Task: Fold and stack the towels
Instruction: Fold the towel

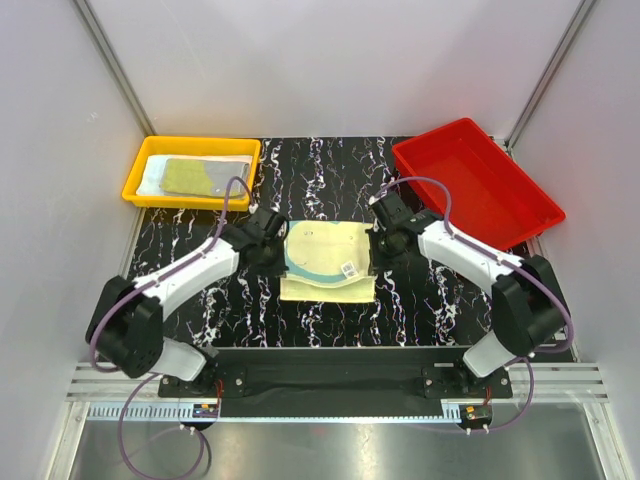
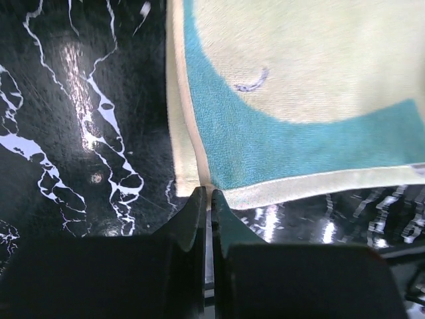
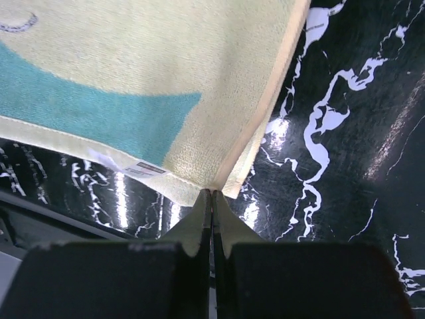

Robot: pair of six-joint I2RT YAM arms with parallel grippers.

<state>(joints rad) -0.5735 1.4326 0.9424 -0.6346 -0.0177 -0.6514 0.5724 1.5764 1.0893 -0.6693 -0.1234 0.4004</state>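
Top view: the pale yellow terry towel with teal patches is lying mid black marbled table, with the arms covering its side edges. Left wrist: the left pincer is pinching shut on one towel corner. Right wrist: the right pincer is clamping another corner, and the label there is blurring.

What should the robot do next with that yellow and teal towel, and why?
Probably lower both corners onto the near edge of the layer below, together, and let go. The left gripper and right gripper each seem shut on a corner of the towel's upper layer, which is already folded over to the near side and held up off the table. Lowering them evenly should line up the two layers and finish the fold.
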